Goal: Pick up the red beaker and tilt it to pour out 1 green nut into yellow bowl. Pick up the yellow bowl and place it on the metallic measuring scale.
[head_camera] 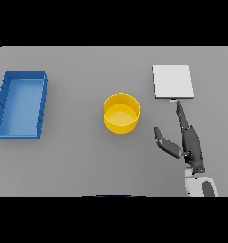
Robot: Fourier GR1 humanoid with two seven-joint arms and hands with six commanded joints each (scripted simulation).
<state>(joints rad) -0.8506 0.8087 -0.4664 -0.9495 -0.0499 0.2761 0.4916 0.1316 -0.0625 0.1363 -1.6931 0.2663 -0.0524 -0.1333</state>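
Reaching toward the far right, right hand (189,142) spread, fingers straight, thumb out left, fingertips (179,107) near the scale (172,81) edge. Yellow bowl (121,113) mid-table, apart from hand. Blue tray (21,104) far left. No readable writing.

Right hand open on the table between bowl and scale, holding nothing.

Yellow bowl (121,113) sits upright mid-table, well apart from the blue tray (41,104) at the left edge. Metallic measuring scale (172,81) lies flat at upper right on the grey table (87,161). Right hand (189,142) comes in from the lower right, fingers (181,116) straight, tips just below the scale's near edge, thumb splayed toward the bowl. Contact with the scale can't be confirmed.
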